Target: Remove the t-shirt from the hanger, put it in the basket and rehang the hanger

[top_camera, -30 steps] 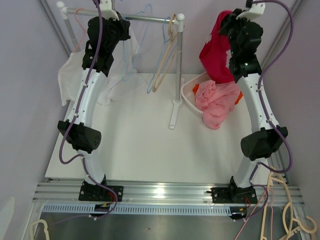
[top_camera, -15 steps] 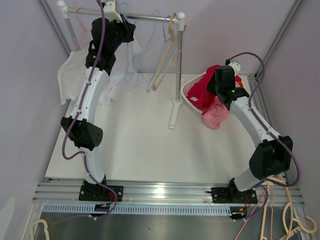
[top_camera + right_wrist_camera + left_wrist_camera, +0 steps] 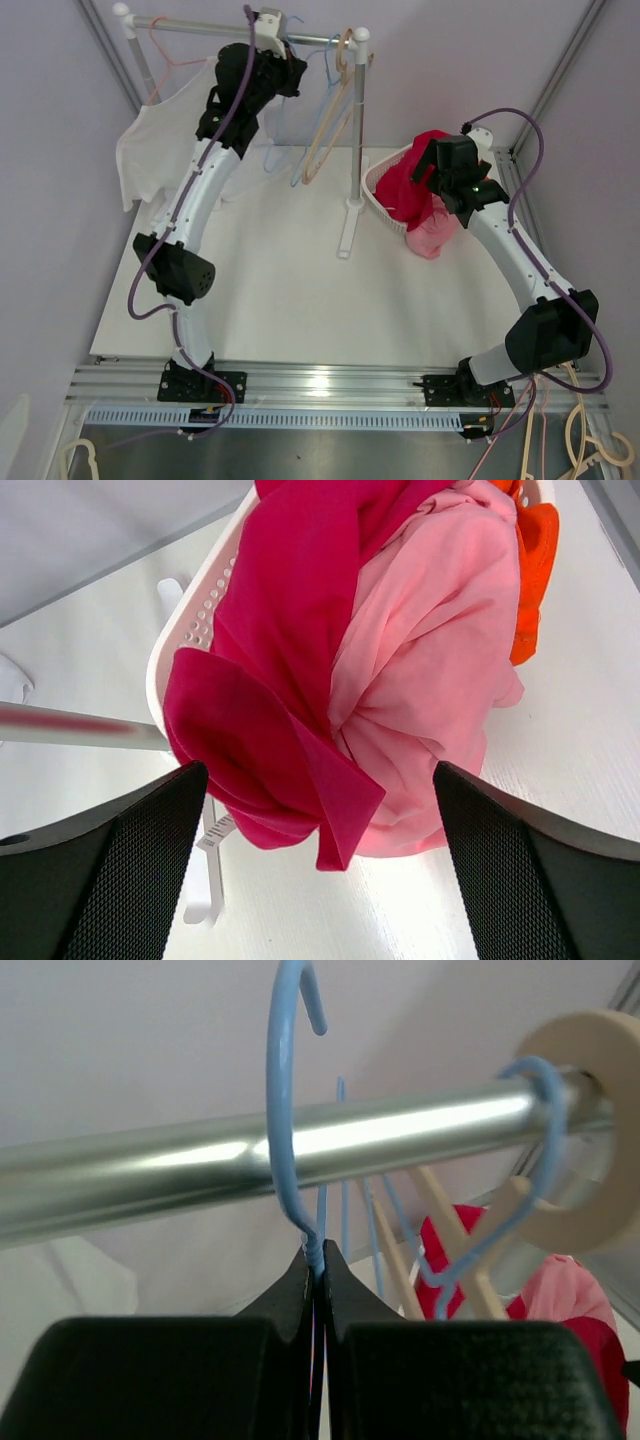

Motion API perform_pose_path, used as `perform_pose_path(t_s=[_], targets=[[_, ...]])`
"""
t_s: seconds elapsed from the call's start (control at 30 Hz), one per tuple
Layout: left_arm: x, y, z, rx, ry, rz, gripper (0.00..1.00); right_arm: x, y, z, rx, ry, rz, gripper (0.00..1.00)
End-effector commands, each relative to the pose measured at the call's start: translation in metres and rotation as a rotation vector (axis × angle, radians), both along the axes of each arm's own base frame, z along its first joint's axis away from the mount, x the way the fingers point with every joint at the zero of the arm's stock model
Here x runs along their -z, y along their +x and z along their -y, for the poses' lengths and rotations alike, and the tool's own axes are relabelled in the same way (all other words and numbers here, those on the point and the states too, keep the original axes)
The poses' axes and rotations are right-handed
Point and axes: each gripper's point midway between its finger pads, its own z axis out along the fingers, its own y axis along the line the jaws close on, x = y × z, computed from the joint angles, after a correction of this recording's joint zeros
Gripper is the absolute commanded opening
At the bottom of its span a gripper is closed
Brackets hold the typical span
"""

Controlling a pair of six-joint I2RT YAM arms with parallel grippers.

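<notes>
The red t-shirt [image 3: 405, 182] [image 3: 290, 630] lies crumpled in the white basket [image 3: 372, 186] [image 3: 190, 630], off any hanger, one flap drooping over the rim. My right gripper [image 3: 436, 168] [image 3: 320, 870] hovers just above it, open wide, holding nothing. Up at the metal rail [image 3: 190, 23] [image 3: 400, 1135], my left gripper [image 3: 284, 64] [image 3: 318, 1260] is shut on the neck of a bare blue wire hanger [image 3: 270, 160] [image 3: 272, 1110], whose hook curves up beside the rail.
A white t-shirt [image 3: 150, 150] hangs on a pinkish hanger at the rail's left end. Beige hangers [image 3: 335, 110] [image 3: 440, 1210] hang by the right post [image 3: 357, 120]. Pink [image 3: 435, 235] [image 3: 430, 680] and orange [image 3: 530, 560] garments fill the basket. More hangers [image 3: 590, 440] lie off the table's near right.
My right gripper came down from high up with the red t-shirt, opened and let it go into the basket. The left gripper moved right along the rail with the blue hanger.
</notes>
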Motion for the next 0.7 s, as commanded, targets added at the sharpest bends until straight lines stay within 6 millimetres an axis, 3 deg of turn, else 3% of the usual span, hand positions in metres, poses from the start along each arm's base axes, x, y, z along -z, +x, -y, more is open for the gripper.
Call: perform_pose_path(t_s=[0.0, 0.03, 0.07, 0.1, 0.13, 0.27, 0.4, 0.43, 0.47, 0.5, 0.53, 0.57, 0.67], targets=[[-0.017, -0.018, 0.022, -0.019, 0.109, 0.107, 0.01, -0.026, -0.001, 0.001, 0.004, 0.024, 0.068, 0.99], [-0.016, -0.021, 0.029, -0.019, 0.109, 0.103, 0.01, -0.028, -0.002, -0.001, -0.004, 0.028, 0.070, 0.99], [-0.014, -0.020, 0.028, -0.034, 0.089, 0.081, 0.18, -0.030, -0.003, 0.000, -0.008, 0.031, 0.075, 0.99], [-0.013, -0.018, 0.023, -0.066, 0.056, 0.059, 0.45, -0.032, -0.003, -0.001, -0.011, 0.034, 0.077, 0.99], [-0.013, -0.015, 0.015, -0.110, 0.038, 0.043, 0.63, -0.033, -0.004, -0.001, -0.018, 0.036, 0.078, 1.00], [-0.022, -0.017, -0.013, -0.158, -0.046, -0.005, 0.99, -0.042, -0.007, -0.004, -0.048, 0.037, 0.091, 1.00], [-0.039, -0.034, -0.041, -0.109, -0.101, -0.028, 0.99, -0.052, -0.007, -0.003, -0.060, 0.045, 0.117, 0.99], [-0.035, -0.036, -0.048, -0.104, -0.089, -0.038, 0.99, -0.054, -0.006, -0.004, -0.068, 0.047, 0.123, 1.00], [-0.046, -0.049, -0.056, -0.110, -0.070, -0.007, 0.99, -0.059, -0.005, -0.005, -0.074, 0.052, 0.131, 1.00], [-0.041, -0.052, -0.061, -0.119, -0.052, -0.014, 1.00, -0.062, -0.005, -0.005, -0.078, 0.050, 0.134, 0.99], [-0.050, -0.059, -0.069, -0.123, -0.046, 0.021, 1.00, -0.061, -0.003, -0.005, -0.081, 0.046, 0.129, 0.99], [-0.046, -0.075, -0.068, -0.068, -0.041, 0.016, 0.99, -0.066, -0.003, -0.005, -0.084, 0.046, 0.139, 0.99], [-0.053, -0.096, -0.089, -0.050, -0.063, 0.024, 0.99, -0.071, -0.002, -0.007, -0.097, 0.051, 0.151, 0.99]])
